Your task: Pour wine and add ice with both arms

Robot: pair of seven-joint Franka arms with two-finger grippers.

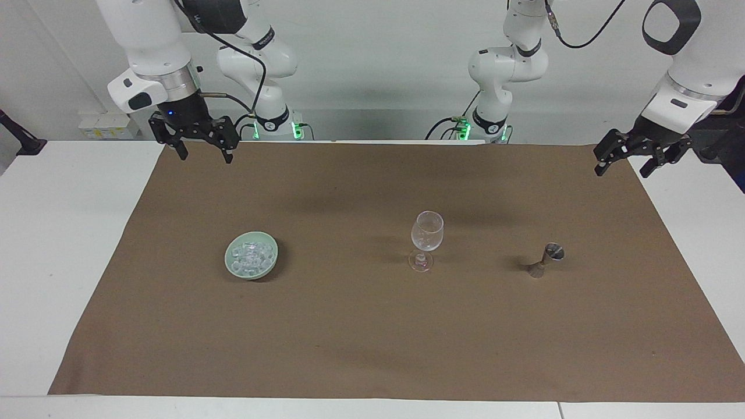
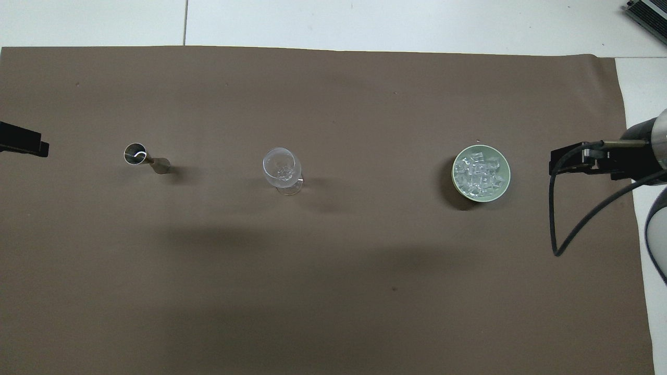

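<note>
On the bench (image 1: 52, 233) lie one brown cloth (image 1: 372, 337), one green bowl (image 1: 231, 266) (with many ice cubes (image 1: 251, 255)), one stemmed glass (image 1: 426, 231), one metal jigger (image 1: 546, 260).

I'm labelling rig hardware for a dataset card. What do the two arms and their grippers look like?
Both are large white jointed arms with rounded links, dark grey joint caps and silver wrist rings. Loose black cables run along them. The right arm's black gripper and the left arm's black gripper each have two thin black fingers. The right wrist shows a small blue light; both bases glow green.
</note>
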